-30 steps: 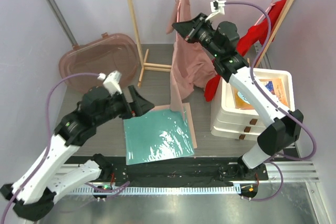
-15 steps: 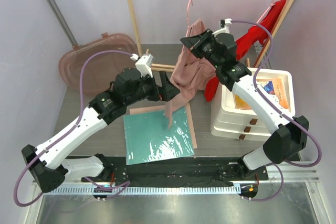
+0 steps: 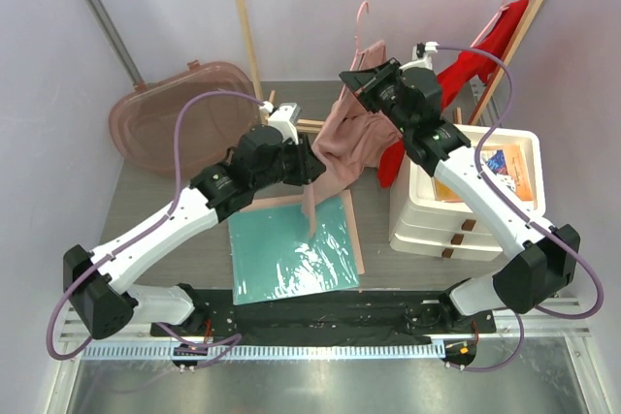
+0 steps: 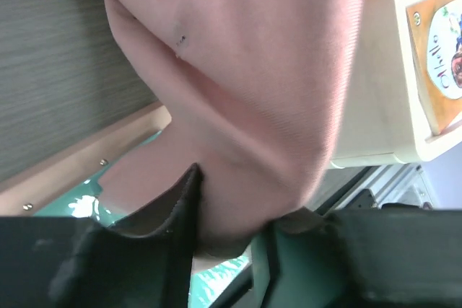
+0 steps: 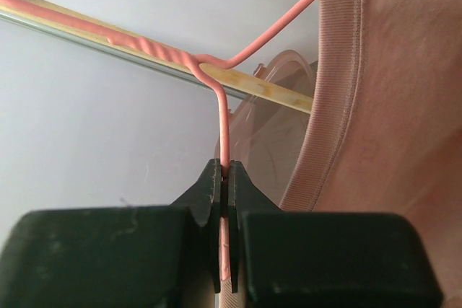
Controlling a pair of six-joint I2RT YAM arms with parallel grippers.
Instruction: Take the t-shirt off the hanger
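A pink t-shirt (image 3: 357,133) hangs bunched from a thin pink wire hanger (image 3: 360,24) above the middle of the table. My right gripper (image 3: 347,79) is shut on one arm of the hanger, just below the twist, with the shirt's collar (image 5: 339,91) beside it on the right. My left gripper (image 3: 315,168) has reached in from the left, low on the shirt. In the left wrist view a fold of the pink fabric (image 4: 245,70) fills the gap of the left gripper (image 4: 242,210), and both fingers are closing on it.
A teal mat (image 3: 291,249) on a wooden board lies under the shirt. A white drawer box (image 3: 466,196) stands at the right, with a red garment (image 3: 475,60) hanging above it. A pink bin lid (image 3: 184,118) sits at the back left. A wooden rack post (image 3: 247,46) rises behind.
My left arm swung right and forward to the shirt, and its jaws began closing on the fabric. My right gripper carried the hanger slightly right and down, and the shirt bunched.
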